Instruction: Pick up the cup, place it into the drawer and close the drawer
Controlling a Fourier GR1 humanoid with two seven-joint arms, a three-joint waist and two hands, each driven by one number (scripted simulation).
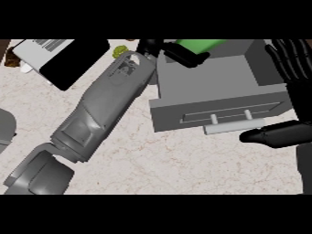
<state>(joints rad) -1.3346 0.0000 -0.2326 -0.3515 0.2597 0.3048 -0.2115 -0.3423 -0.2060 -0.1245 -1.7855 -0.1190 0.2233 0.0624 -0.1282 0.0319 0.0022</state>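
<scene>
Green is the colour that catches the eye: the cup [200, 45] is a bright, plain green thing with smooth sides, lying tilted up at twelve o'clock in the view, with only part of it visible below the top edge. The left hand [178, 53] has its black fingers curled round the cup, and it hangs over the back of the open drawer [206, 82], just above the far wall. Whether the cup touches the drawer I cannot tell.

The drawer is a grey box pulled out toward six o'clock, its inside bare and grey where it shows. Its front panel faces the robot and carries a pale bar handle [233, 126] on two short posts.

The left forearm [104, 109] runs as a long grey shape from about seven o'clock up toward the cup, crossing the pale, speckled tabletop [172, 160].

The right hand [300, 91] stands at three o'clock, just beside the drawer's right wall, its fingers straight and pointing up toward twelve, holding nothing. Its thumb [273, 135] juts out toward nine o'clock, near the right end of the handle.

At eleven o'clock sits a black and white appliance [63, 57]. A small yellow-green thing [120, 50] lies between it and the left hand, too small to make out.
</scene>
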